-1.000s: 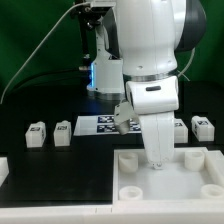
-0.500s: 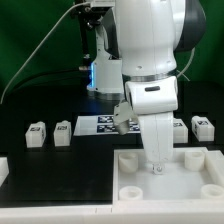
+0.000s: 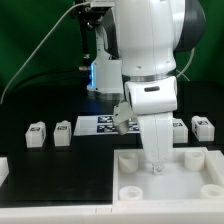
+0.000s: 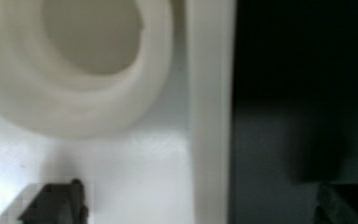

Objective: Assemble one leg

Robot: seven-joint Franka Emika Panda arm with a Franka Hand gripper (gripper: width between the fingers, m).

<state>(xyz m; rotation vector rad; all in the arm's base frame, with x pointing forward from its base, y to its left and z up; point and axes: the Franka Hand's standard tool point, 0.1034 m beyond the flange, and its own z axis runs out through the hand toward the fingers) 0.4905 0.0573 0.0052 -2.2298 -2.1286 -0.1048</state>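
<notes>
My gripper [image 3: 157, 166] hangs straight down over the back rim of the large white tray-like part [image 3: 200, 185], very close to it. In the wrist view the fingers [image 4: 51, 202] stand wide apart, open, with the tray's rim [image 4: 204, 120] and a round corner hole [image 4: 101, 40] between and beyond them; nothing is held. Two legs [image 3: 36, 133] [image 3: 63, 131], small white tagged blocks, stand at the exterior view's left. Another leg [image 3: 203, 126] stands at the right, with one more [image 3: 180, 123] partly hidden behind the arm.
The marker board [image 3: 95, 124] lies flat behind the tray, partly covered by the arm. A white block [image 3: 3, 170] sits at the left edge. The table top is black, and a white strip [image 3: 50, 214] runs along its front edge.
</notes>
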